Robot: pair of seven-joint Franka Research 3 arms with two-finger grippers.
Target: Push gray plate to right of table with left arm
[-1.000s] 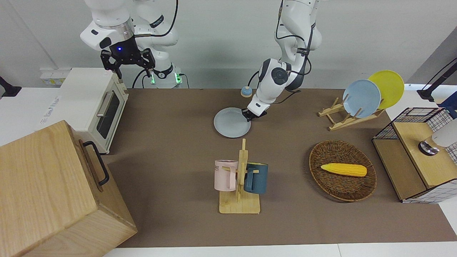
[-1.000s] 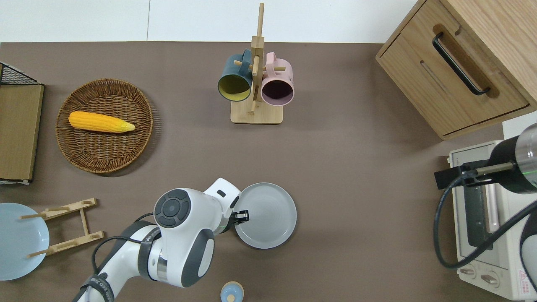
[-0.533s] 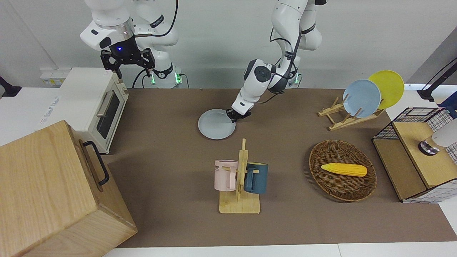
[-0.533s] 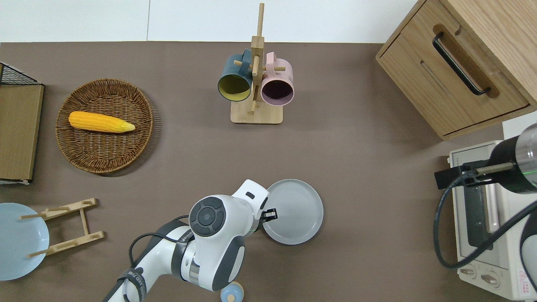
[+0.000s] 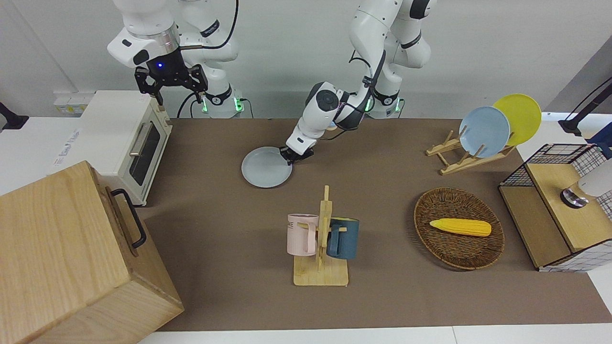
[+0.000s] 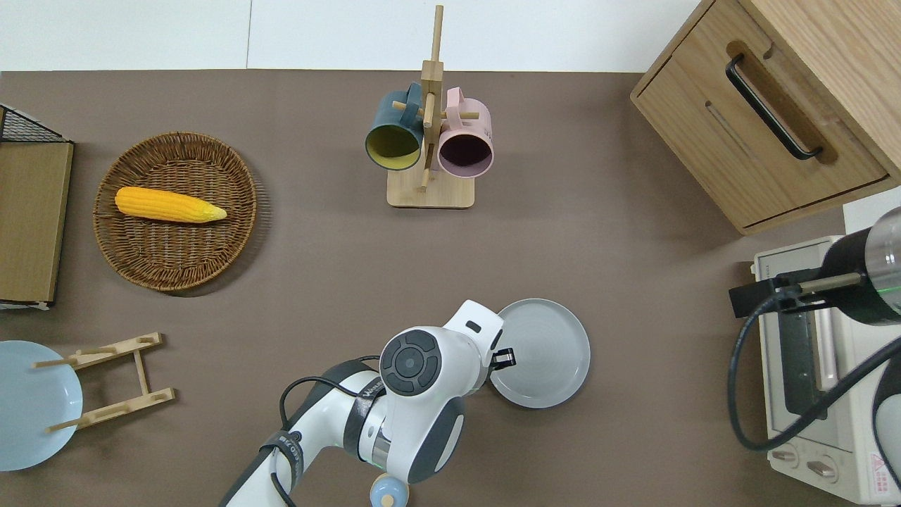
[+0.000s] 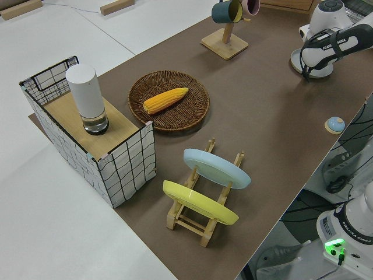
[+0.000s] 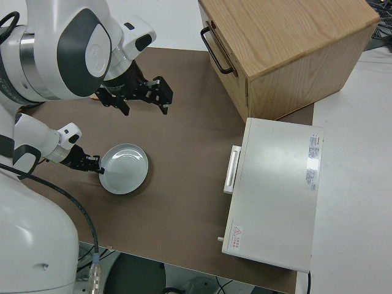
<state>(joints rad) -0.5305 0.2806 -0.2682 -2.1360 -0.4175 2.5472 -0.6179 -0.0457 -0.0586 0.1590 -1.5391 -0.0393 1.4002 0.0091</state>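
Observation:
The gray plate lies flat on the brown table, between the middle and the toaster oven; it also shows in the overhead view and the right side view. My left gripper is low at the table and shut, its tip touching the plate's rim on the side toward the left arm's end. It shows in the overhead view and the right side view too. It holds nothing. My right gripper is parked.
A white toaster oven and a wooden cabinet stand at the right arm's end. A mug rack stands farther from the robots than the plate. A wicker basket with corn, a dish rack and a wire crate are at the left arm's end.
My left gripper has slid the gray plate steadily toward the right arm's end of the table, closer to the toaster oven. The right arm has not moved.

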